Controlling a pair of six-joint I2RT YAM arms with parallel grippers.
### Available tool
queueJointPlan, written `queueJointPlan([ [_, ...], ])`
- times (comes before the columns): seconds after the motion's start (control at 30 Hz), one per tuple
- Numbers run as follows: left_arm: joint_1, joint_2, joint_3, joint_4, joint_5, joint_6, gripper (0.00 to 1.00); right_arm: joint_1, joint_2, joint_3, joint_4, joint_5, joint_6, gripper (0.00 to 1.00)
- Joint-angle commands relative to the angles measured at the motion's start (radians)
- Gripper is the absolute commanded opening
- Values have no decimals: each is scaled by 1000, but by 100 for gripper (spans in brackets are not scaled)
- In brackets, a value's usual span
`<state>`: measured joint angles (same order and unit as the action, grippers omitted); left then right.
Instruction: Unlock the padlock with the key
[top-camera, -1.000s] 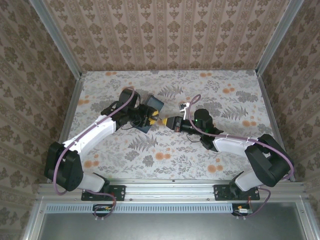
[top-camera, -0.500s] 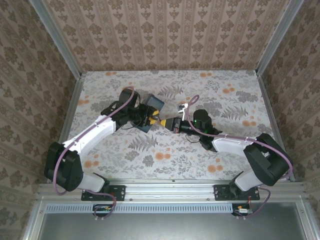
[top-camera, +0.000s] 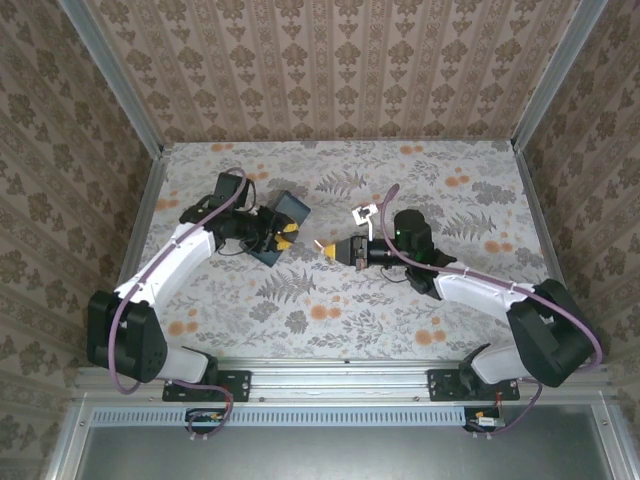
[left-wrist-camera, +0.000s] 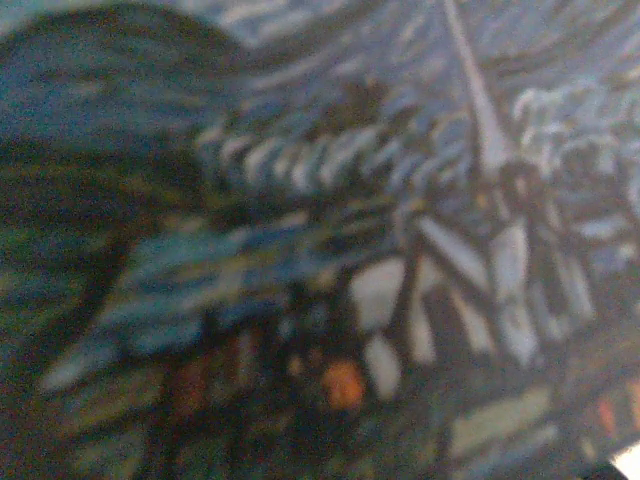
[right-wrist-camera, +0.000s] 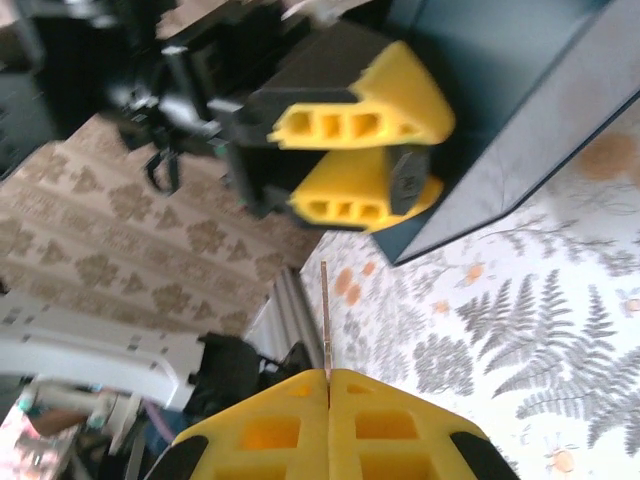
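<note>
Right fingers (right-wrist-camera: 310, 398) pinched shut on thin key (right-wrist-camera: 325, 320); left fingers (right-wrist-camera: 412, 112) clamp small dark padlock; dark-blue box (right-wrist-camera: 500, 70) contents hidden.

table (top-camera: 330, 300): cloth of grey ferns and orange blooms | painted box (top-camera: 292, 207): dark blue, at 10 o'clock from the table's middle — swirled face blurred in left wrist view | walls (top-camera: 340, 70): damask paper at 9, 12 and 3 o'clock | metal rail (top-camera: 340, 372): along the 6 o'clock edge

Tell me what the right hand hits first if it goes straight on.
Probably the left hand, straight ahead of the right hand, with the dark-blue box beside it; depth is unclear.
</note>
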<state>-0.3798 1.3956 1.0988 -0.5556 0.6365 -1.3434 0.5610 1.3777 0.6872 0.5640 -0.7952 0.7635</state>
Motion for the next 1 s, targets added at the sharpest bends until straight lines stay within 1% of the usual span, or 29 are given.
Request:
queueJointPlan([
  [0.0,5,-14,49,-11,153,116,0,3,-28,55,-157,-146,-92,0],
  [0.13,4,-3,79,-46,241,177,0,8,4,98,-221,-204,-141,0],
  [0.2,7,1,102,-96,268,216,0,10,48,136,-274,-230,-184,0],
  [0.27,16,5,135,-179,269,269,0,9,69,157,-333,-225,-222,0],
  [0.33,26,3,138,-204,277,283,0,9,72,155,-348,-201,-221,0],
  [0.53,25,-12,109,-218,303,269,0,11,60,146,-327,-137,-223,0],
  [0.67,27,-21,101,-232,309,260,0,11,79,167,-312,-152,-233,0],
  [0.77,27,-20,102,-244,302,264,0,11,95,169,-268,-155,-215,0],
  [0.97,24,-15,83,-214,292,244,0,13,83,168,-197,-136,-180,0],
])
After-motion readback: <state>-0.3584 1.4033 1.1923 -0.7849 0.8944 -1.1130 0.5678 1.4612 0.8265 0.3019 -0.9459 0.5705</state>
